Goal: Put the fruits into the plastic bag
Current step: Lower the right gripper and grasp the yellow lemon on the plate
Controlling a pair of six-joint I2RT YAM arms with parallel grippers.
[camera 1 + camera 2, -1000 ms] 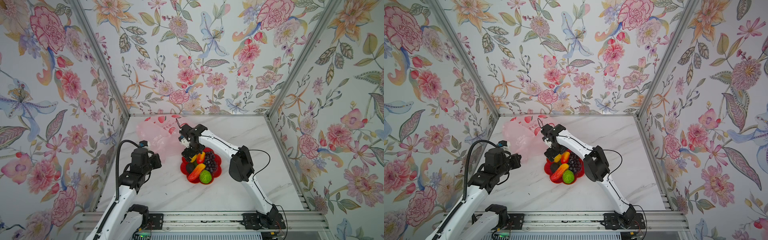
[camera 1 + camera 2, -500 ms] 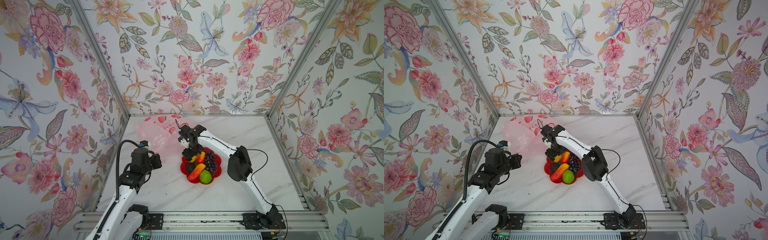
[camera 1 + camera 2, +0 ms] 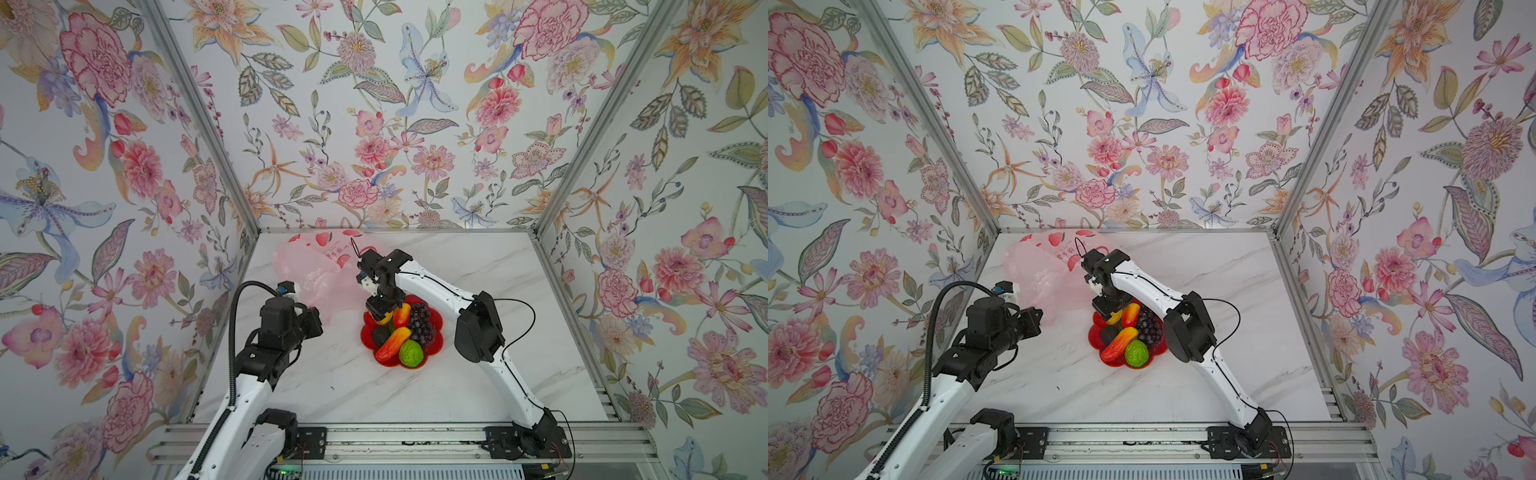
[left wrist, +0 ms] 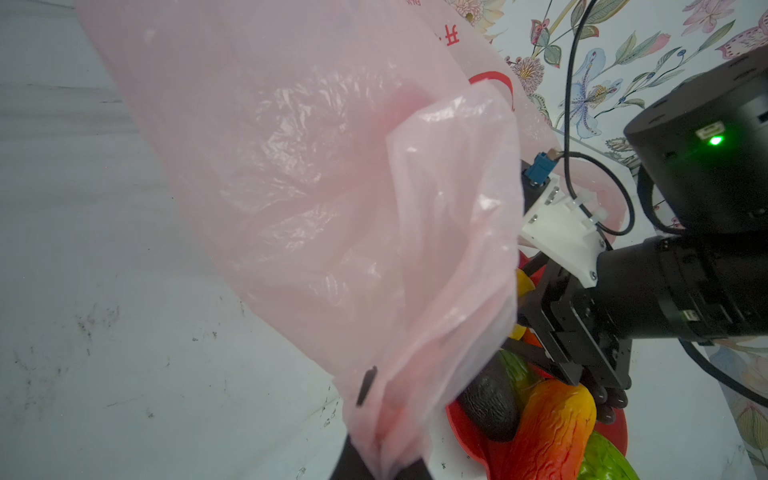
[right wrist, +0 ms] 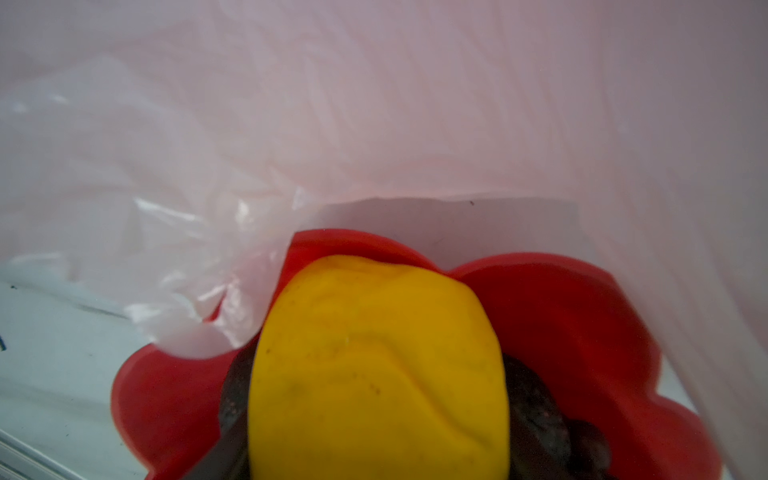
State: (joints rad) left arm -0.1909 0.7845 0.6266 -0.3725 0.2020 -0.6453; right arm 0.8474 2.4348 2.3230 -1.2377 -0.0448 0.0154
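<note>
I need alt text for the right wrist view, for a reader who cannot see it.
A lumpy yellow toy fruit fills the foreground, very close to the camera, on a red flower-shaped plate with dark fruits beside it. Behind, a thin pale pink plastic bag fills most of the picture and overlaps the plate's rim; a little marble table shows.

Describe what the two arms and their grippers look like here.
Both arms share white link shells with black joint housings, on black bases bolted to an aluminium rail. The left arm carries a thick black ribbed hose; the right arm trails a thin black wire. The left gripper and right gripper are black, each with a white camera bracket and blue plug behind the jaws.
</note>
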